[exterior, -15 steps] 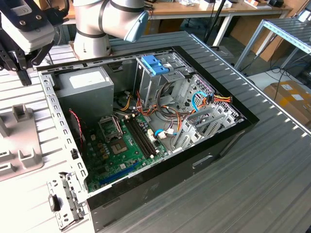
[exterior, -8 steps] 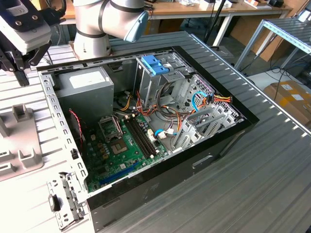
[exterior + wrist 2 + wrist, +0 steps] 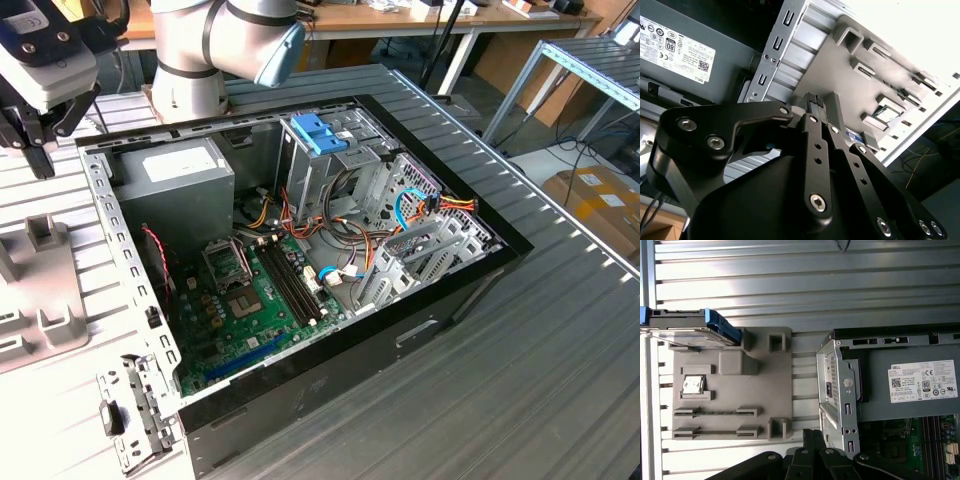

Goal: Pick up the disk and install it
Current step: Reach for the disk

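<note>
**Exterior view.** The hand (image 3: 41, 160) hung above the grey fixture plate (image 3: 40, 310). The plate lay on the slatted metal table (image 3: 560, 350), beside the open computer case (image 3: 400, 340) on the exterior view's left. The black fingers met at their tips with nothing between them.

**Second wrist view.** The hand (image 3: 815, 98) showed its ribbed tips pressed together and empty. Beyond them lay the plate (image 3: 835, 65), matt grey moulded plastic with raised pockets. One pocket held a processor chip (image 3: 887, 114).

**First wrist view.** The disk (image 3: 687, 330) rested in the pocket at the corner of the plate (image 3: 770, 390) farthest from the hand (image 3: 813, 434). It overhung the plate edge that faces away from the case (image 3: 840, 390). The disk was flat and metallic grey, framed by light-blue plastic rails. Its long axis ran parallel to the table slats, and a blue end piece faced the case side. The hand stood over the opposite plate edge, near the corner closest to the case, so the disk lay diagonally across the plate from it.
</note>
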### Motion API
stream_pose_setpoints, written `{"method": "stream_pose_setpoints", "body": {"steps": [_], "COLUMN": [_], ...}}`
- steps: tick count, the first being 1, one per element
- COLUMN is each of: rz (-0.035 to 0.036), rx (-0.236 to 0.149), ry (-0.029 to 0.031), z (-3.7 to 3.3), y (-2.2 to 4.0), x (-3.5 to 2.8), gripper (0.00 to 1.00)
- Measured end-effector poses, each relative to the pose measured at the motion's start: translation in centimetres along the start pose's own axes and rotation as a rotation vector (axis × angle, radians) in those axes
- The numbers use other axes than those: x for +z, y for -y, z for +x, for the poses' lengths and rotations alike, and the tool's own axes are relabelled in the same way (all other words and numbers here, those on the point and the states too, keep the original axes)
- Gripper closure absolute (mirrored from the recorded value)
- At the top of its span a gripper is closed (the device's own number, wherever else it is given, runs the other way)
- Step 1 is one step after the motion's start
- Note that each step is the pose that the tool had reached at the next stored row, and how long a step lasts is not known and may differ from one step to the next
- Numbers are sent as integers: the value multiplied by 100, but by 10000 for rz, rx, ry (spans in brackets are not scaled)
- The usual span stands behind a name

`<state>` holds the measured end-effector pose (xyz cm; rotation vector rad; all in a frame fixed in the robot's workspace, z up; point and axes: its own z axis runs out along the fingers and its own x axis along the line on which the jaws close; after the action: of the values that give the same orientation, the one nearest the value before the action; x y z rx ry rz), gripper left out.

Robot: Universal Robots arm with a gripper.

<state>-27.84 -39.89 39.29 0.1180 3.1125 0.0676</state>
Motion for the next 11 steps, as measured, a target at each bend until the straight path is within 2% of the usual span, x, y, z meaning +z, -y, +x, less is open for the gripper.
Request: {"method": "stream_pose_setpoints", "body": {"steps": [11], "rz": [0], "rx": [0], "ry": [0], "z": [55], "y": [4], "x": [0], "gripper": [89]}}
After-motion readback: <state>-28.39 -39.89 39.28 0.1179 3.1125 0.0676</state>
